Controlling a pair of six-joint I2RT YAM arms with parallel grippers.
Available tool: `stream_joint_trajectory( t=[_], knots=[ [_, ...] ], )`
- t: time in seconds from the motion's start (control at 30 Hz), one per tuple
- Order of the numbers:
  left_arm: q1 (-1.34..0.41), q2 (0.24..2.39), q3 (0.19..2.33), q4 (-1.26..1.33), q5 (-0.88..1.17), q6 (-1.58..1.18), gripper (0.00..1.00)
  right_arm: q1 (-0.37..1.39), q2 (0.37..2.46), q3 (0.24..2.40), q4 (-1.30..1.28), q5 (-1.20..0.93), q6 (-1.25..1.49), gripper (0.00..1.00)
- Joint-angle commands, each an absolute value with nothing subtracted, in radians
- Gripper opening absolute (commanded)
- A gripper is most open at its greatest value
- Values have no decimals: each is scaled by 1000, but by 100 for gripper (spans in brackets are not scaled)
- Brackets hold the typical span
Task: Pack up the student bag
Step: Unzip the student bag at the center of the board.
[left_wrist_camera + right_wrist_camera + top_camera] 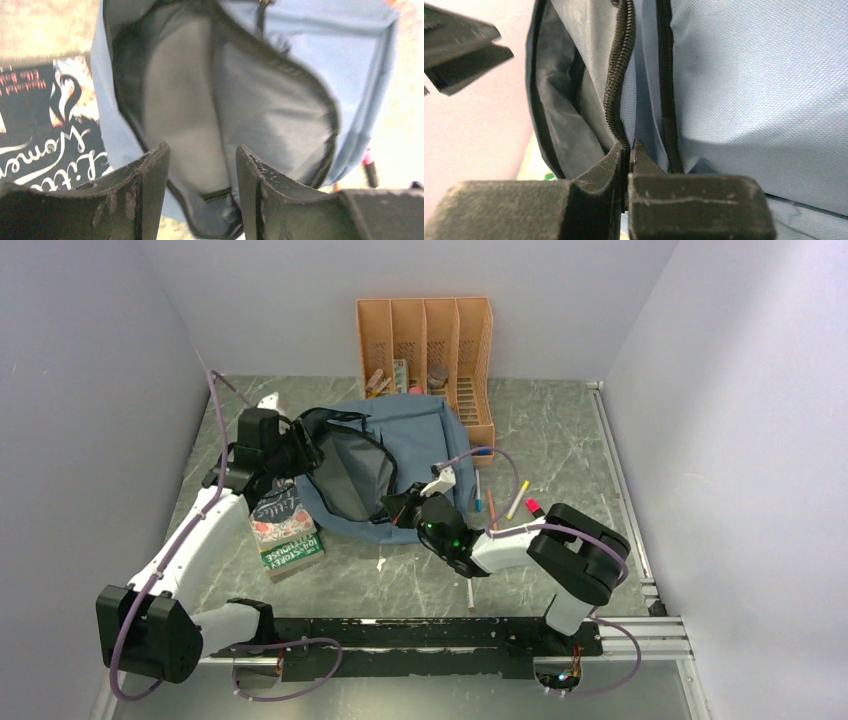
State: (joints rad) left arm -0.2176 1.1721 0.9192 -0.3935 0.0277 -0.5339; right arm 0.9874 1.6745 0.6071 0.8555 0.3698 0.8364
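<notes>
At the centre of the counter [570,440] we find the student bag [425,440] lying flat, with its main compartment unzipped and the mouth gaping toward the left arm.

Right pincer [629,150]: clenched on the black zip edge at the near rim of the mouth.

Left pincer [202,155]: released, jaws apart with nothing between them. It is poised at the left side of the mouth, looking straight into the compartment.

Contents: we see only grey lining. As far as the left wrist view reaches, nothing is packed.

Items outside the bag:
- A stack of books [285,532] lies on the counter just beside the bag's left flank, under the left arm.
- Several pens [517,500] lie loose on the counter to the bag's right.
- The orange file organizer [425,340] stands behind the bag, with small objects in its slots that we cannot identify.

Assessment: the bag is open and one rim is secured, but loading shows no sign of having begun. We judge the task to be at an early stage. The books and loose pens remain to go in, and after that the zip remains to be closed.
</notes>
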Motion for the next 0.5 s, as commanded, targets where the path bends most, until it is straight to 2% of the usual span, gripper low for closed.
stream_joint_trajectory(
  t=[0.0,0.17,0.2,0.27,0.47],
  knots=[
    [-215,1147,1007,-315,60,-527,59,983,1692,594,996,380,886,0],
    [-215,1236,1043,-267,107,-570,71,983,1700,595,1022,349,830,0],
    [-216,1253,1044,-259,118,-587,82,983,1699,597,1021,346,819,0],
    [-217,1285,1045,-237,127,-621,95,984,1698,598,1022,337,801,0],
    [-225,1354,1058,-196,107,-699,98,983,1714,595,1055,299,767,0]
  ],
)
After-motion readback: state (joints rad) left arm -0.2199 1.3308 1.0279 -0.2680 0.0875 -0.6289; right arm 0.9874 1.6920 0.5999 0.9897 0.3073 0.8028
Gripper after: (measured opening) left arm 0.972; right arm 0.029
